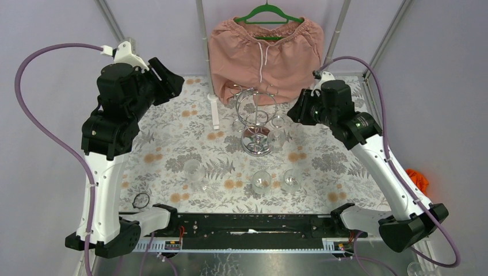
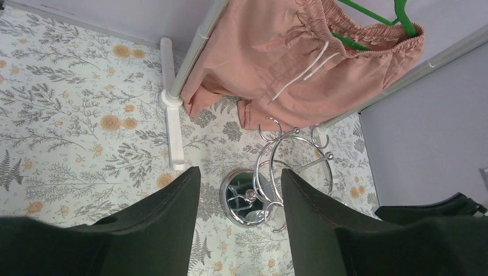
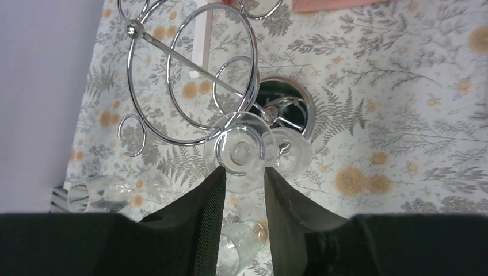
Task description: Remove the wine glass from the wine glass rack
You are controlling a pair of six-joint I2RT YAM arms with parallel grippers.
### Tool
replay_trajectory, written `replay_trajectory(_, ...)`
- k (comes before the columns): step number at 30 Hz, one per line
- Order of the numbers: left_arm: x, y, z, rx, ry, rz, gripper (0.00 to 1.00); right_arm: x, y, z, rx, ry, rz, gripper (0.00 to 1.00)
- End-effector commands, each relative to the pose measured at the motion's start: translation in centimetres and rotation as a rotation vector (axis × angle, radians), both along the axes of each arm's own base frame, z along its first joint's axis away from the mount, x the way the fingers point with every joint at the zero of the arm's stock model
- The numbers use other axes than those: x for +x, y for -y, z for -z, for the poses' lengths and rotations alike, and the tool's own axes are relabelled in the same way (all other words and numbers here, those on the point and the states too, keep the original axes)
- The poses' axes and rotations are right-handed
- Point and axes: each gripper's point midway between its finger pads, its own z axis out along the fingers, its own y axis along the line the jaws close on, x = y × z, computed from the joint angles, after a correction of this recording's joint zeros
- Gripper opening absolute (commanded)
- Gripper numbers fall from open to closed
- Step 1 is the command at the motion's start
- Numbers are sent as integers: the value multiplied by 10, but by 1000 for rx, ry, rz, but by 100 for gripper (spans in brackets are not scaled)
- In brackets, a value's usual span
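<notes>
**Wine glass not yet off the rack; right fingers parted at its foot**

The wine glass (image 3: 239,150) hangs upside down, its foot caught in a curled wire of the rack (image 1: 256,141). The right gripper (image 3: 241,178) has its fingers slightly apart, with the glass just beyond the tips. Gripping, sliding out and lifting away all appear left to do. The left gripper (image 2: 239,172) hovers part open to the left of the rack. Three loose glasses (image 1: 260,181) stand nearer on the table (image 1: 345,172), and pink shorts (image 1: 265,52) and a white post (image 1: 214,109) crowd the far side. The freest way out looks to be toward the right arm.
</notes>
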Motion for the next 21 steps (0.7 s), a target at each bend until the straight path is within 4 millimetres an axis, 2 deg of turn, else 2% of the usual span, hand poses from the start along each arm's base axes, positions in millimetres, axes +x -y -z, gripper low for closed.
replay_trajectory(1,4,6,-10,-21,46,24,61,-4,-9,-10,138,11,-61,38)
replay_trajectory(9,5,6,-7,-20,41,19,61,2,-1,14,161,-41,-44,38)
replay_trajectory(21,7,7,-2,-22,33,20,61,1,-9,36,195,-94,-78,38)
